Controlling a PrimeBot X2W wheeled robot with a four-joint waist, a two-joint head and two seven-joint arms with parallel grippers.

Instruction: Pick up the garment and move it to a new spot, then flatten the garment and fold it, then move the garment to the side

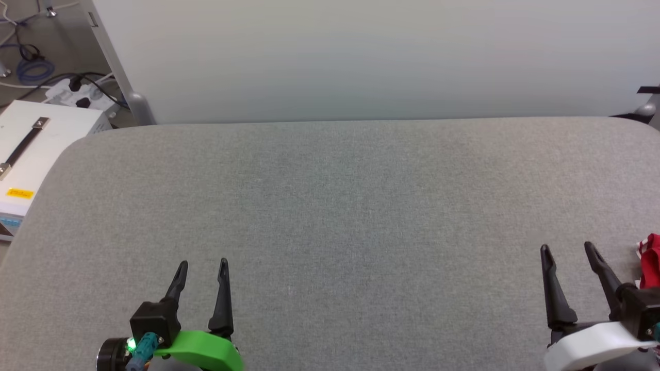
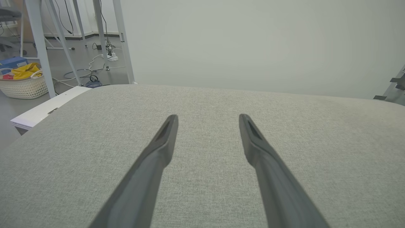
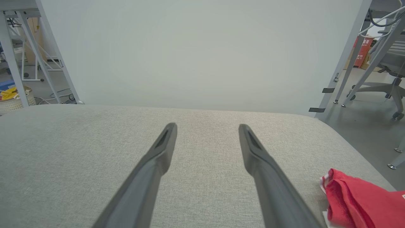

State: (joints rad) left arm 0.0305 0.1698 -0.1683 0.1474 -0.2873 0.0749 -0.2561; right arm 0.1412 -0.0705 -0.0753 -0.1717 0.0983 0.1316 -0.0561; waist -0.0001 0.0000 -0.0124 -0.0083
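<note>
Left gripper [image 1: 203,263] and right gripper [image 1: 566,246], jaws spread wide and grasping nothing, are pointing forward over the near part of the grey fabric-covered table [image 1: 330,206]. The garment [image 1: 650,260], bunched red cloth with white trim, is lying on the table at its right edge, just beside the right gripper's outer finger and not touching it.

Table cover [image 1: 330,206] is recorded as plain flecked grey. Garment [image 3: 357,199] is noted as red, edged white. Left gripper [image 1: 203,264] is seen black on a green bracket [image 1: 206,351]; right gripper [image 1: 567,247] black on a white bracket [image 1: 593,344]. Box [image 1: 62,129] is logged white, with black handle [image 1: 23,147] and yellow label [image 1: 19,193].
</note>
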